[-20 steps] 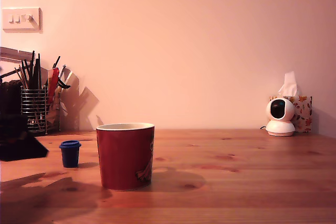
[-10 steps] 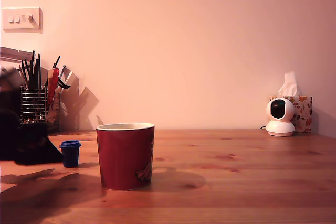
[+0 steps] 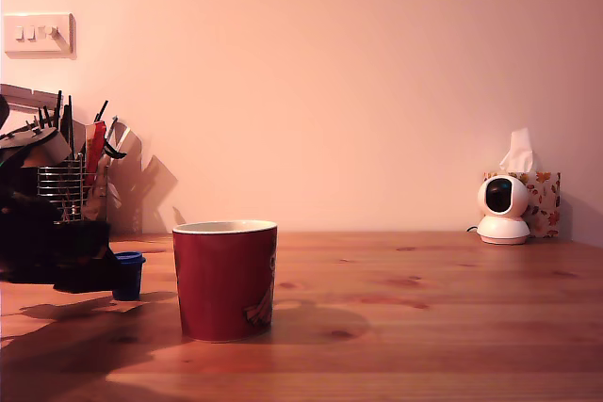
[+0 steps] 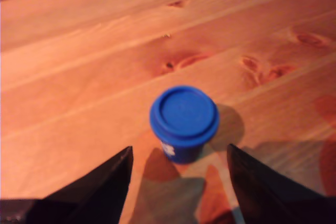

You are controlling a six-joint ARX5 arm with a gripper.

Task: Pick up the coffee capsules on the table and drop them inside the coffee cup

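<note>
The gripper [image 4: 178, 182] stood partly open and held nothing; in the wrist view its two dark fingers [image 4: 100, 192] flanked bare wood, with the blue capsule [image 4: 184, 120] just ahead of the gap and not yet between them. That spread looked chosen to clear the pod's rim on both sides before closing. The capsule stood upright on the table [image 4: 79, 77], its flat top facing the camera, so a side grasp below the rim seemed the aim.

In the exterior view the gripper [image 3: 89, 265] sat low over the wood at that view's left, partly covering the capsule [image 3: 128, 275]. The cup [image 3: 225, 279] stood just to the exterior view's right of the pod, mouth up, near enough for a short carry. Only the blue capsule showed. Behind the arm a wire holder [image 3: 62, 197] of utensils stood against the wall, and far off at the right a small white camera [image 3: 502, 209] sat before a tissue box [image 3: 537, 200].
</note>
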